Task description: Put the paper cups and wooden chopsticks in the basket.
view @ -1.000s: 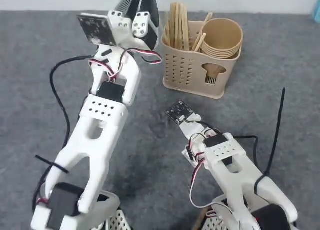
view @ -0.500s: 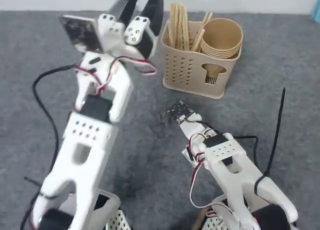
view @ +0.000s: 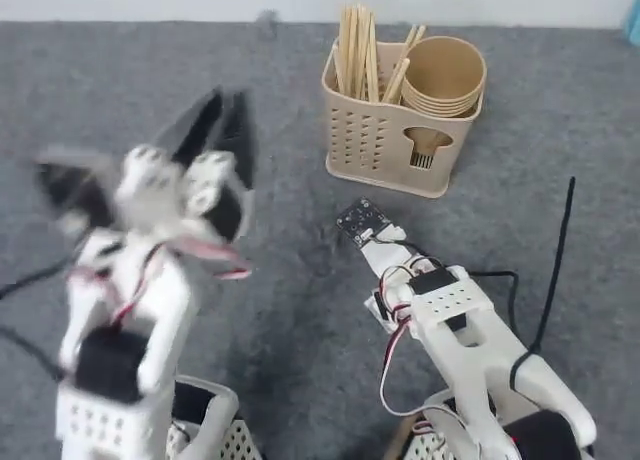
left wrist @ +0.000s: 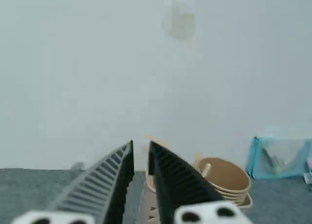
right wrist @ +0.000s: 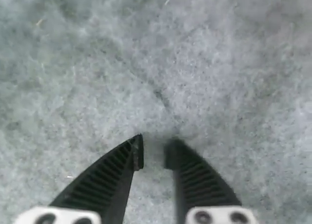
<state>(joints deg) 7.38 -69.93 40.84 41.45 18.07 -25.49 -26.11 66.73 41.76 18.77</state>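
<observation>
left end effector is hanging with ribbed black fingers narrowly parted, empty. beyond it, the perforated beige basket is holding stacked paper cups and wooden chopsticks. right end effector, narrow too, is resting on fuzzy grey desk.

Left pincer aloft, right pincer pointing down (both slightly parted, empty).
</observation>
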